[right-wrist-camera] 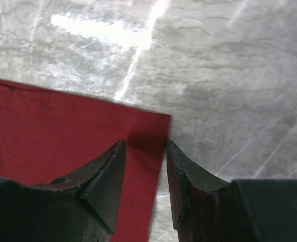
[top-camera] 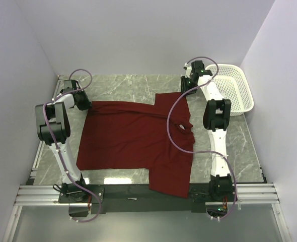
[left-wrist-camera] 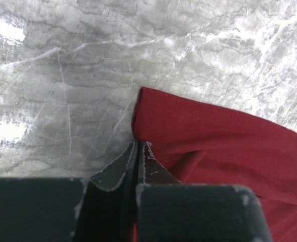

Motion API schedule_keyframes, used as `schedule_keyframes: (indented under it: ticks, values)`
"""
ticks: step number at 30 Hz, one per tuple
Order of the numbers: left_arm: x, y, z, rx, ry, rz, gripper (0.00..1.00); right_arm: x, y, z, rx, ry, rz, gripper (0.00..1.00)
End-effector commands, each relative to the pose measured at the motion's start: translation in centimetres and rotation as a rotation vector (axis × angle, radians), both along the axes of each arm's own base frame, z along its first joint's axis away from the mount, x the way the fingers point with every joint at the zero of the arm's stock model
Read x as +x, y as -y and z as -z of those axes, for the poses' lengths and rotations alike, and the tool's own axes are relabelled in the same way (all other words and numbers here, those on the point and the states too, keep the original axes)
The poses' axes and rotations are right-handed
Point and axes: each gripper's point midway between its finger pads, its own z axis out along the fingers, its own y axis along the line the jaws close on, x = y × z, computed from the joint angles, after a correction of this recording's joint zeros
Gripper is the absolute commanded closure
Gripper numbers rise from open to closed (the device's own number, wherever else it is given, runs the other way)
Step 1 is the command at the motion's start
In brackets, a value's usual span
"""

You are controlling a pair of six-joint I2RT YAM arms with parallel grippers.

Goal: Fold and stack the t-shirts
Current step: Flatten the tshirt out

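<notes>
The maroon t-shirt (top-camera: 133, 138) lies partly folded on the marble table, and one part hangs over the near edge. My left gripper (top-camera: 86, 104) is at the shirt's far left corner. In the left wrist view the left gripper (left-wrist-camera: 138, 144) is shut, with a sliver of red cloth between its fingers, pinching the edge of the t-shirt (left-wrist-camera: 214, 141). My right gripper (top-camera: 188, 89) is at the shirt's far right corner. In the right wrist view the right gripper (right-wrist-camera: 144, 146) is open, its jaws standing either side of the corner edge of the t-shirt (right-wrist-camera: 63, 126).
A white mesh basket (top-camera: 235, 88) stands at the far right by the wall. Bare marble table (top-camera: 123, 88) lies beyond the shirt. White walls close in the left, back and right. The right arm's cable loops over the shirt's neck area (top-camera: 181, 126).
</notes>
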Motion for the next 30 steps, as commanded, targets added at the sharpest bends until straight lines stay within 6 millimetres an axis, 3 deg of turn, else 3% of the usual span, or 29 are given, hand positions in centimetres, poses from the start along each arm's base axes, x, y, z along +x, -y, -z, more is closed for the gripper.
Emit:
schedule_keyframes:
  ticks: [1,5,6,8,17,19,20,22,23,25,26,27,30]
  values:
    - [-0.2,0.2,-1.9,-0.011,0.036,0.002,0.94,-1.4,-0.8,0.8,-0.03,-0.043,-0.056,0.55]
    - [-0.5,0.2,-1.8,-0.008,0.031,0.006,0.94,-1.3,-0.7,1.0,-0.031,-0.041,-0.052,0.64]
    - [-0.5,0.2,-1.7,-0.009,0.029,0.008,0.94,-1.2,-0.7,0.8,-0.035,-0.032,-0.053,0.87]
    - [-0.4,0.2,-1.9,-0.007,0.034,0.009,0.94,-0.9,-0.7,0.5,-0.037,-0.02,-0.056,1.0]
    - [-0.6,0.2,-2.1,-0.008,0.036,0.01,0.94,-0.3,0.0,-3.3,-0.015,0.068,-0.042,1.0]
    - [-0.8,0.3,-2.1,-0.008,0.035,0.014,0.94,-1.1,-0.3,-3.4,0.023,0.051,-0.053,1.0]
    - [-0.9,0.2,-2.2,-0.005,0.036,0.012,0.94,-1.1,-0.1,-4.9,0.041,0.082,-0.052,1.0]
    - [-1.1,0.2,-2.4,0.0,0.042,0.013,0.94,-2.7,0.0,-4.2,0.058,0.049,-0.068,1.0]
    - [-1.1,0.2,-2.6,-0.001,0.046,0.013,0.94,-3.0,-0.2,-5.7,0.068,0.076,-0.08,1.0]
    - [-1.2,0.4,-2.8,-0.005,0.052,0.016,0.94,-4.4,-0.3,-4.8,0.076,0.052,-0.094,1.0]
    - [-1.2,0.4,-2.8,-0.005,0.052,0.016,0.94,-4.5,-0.4,-6.0,0.079,0.085,-0.103,1.0]
    - [-1.2,0.4,-2.8,-0.008,0.054,0.015,0.94,-5.4,-0.3,-5.1,0.079,0.061,-0.101,1.0]
    - [-1.4,0.4,-2.9,-0.009,0.056,0.016,0.94,-5.6,0.1,-5.4,0.068,0.081,-0.087,1.0]
